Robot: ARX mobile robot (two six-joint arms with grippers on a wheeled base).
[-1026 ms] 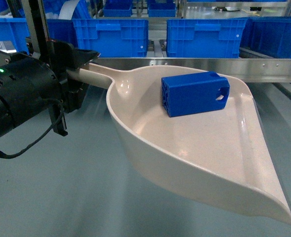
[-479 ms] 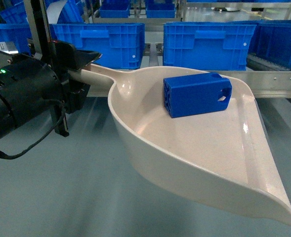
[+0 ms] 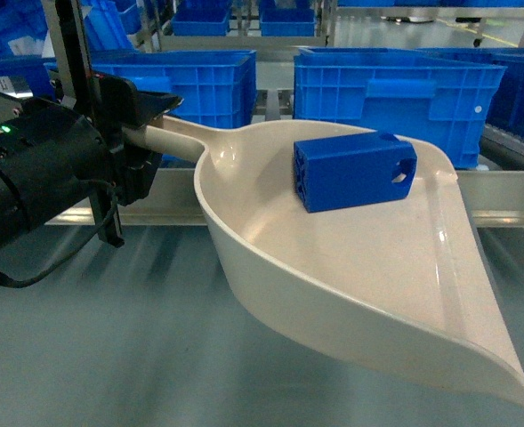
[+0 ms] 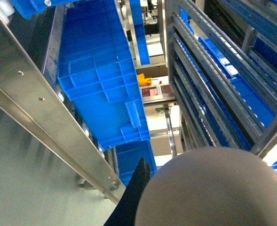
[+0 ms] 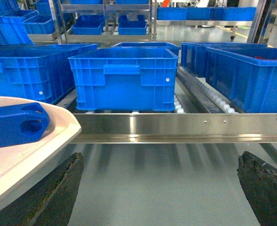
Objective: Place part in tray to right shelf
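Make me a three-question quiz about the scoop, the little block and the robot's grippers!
1. Where is the small blue block?
A. In the cream scoop
B. On the floor
C. Inside a crate

2. What colour are the crates behind the steel rail?
A. Red
B. Blue
C. Green

3. What is the right gripper doing?
A. Squeezing the block
B. Holding the scoop
C. Open, holding nothing

Answers: 1 A, the block lies on the scoop's inner surface. 2 B, every crate is blue. 3 C, its fingers stand wide apart around bare floor.

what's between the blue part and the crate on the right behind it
In the head view, the tray's raised back rim lies between the part and the right crate, and so does the steel rail.
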